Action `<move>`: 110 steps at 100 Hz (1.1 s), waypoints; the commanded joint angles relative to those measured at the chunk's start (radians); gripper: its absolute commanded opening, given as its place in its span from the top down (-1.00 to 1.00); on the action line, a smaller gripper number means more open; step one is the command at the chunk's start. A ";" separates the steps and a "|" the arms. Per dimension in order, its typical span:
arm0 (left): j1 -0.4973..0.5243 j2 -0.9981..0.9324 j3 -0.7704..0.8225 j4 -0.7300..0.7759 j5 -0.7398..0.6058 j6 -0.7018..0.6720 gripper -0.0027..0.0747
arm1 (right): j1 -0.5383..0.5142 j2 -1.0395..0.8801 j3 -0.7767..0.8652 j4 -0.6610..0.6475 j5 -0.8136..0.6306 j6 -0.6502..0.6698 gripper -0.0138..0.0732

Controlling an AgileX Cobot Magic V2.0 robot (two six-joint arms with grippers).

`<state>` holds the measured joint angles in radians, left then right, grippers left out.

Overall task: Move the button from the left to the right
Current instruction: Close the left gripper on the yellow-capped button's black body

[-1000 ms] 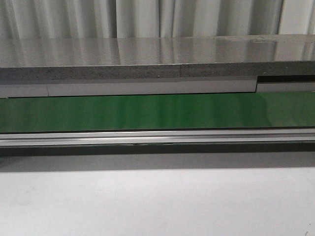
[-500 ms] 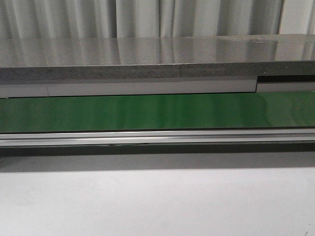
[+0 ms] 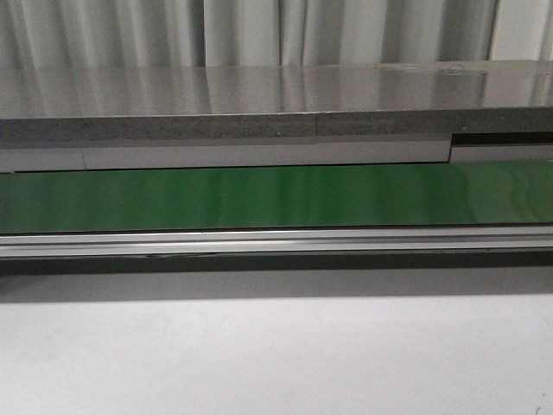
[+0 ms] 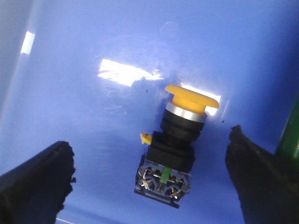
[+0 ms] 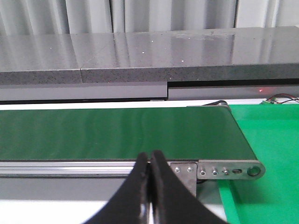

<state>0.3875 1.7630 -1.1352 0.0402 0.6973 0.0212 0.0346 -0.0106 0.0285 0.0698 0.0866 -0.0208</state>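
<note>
In the left wrist view the button (image 4: 175, 144) lies on its side on the floor of a blue bin (image 4: 84, 112), its yellow mushroom head pointing away from the fingers and its black contact body with a green mark nearer them. My left gripper (image 4: 152, 179) is open, one black finger on each side of the button, touching nothing. In the right wrist view my right gripper (image 5: 150, 161) is shut with nothing between its fingers, held in front of the green conveyor belt (image 5: 117, 133). Neither gripper nor the button shows in the front view.
The green belt (image 3: 276, 196) runs across the front view above a silver rail (image 3: 276, 241), with a grey stone ledge (image 3: 259, 104) behind and a white tabletop (image 3: 276, 354) in front. A green mat (image 5: 266, 135) lies past the belt's end.
</note>
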 commanded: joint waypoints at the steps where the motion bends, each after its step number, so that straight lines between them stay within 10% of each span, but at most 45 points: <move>1: 0.002 -0.018 -0.031 0.002 -0.032 0.000 -0.71 | 0.001 -0.020 -0.015 -0.005 -0.087 -0.002 0.84; 76: 0.002 0.129 -0.031 -0.012 -0.049 0.000 -0.65 | 0.001 -0.020 -0.015 -0.005 -0.087 -0.002 0.84; 110: 0.002 0.129 -0.032 -0.026 -0.037 0.000 0.52 | 0.001 -0.020 -0.015 -0.005 -0.087 -0.002 0.84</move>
<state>0.3900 1.9308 -1.1526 0.0102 0.6449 0.0212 0.0346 -0.0106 0.0285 0.0698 0.0866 -0.0208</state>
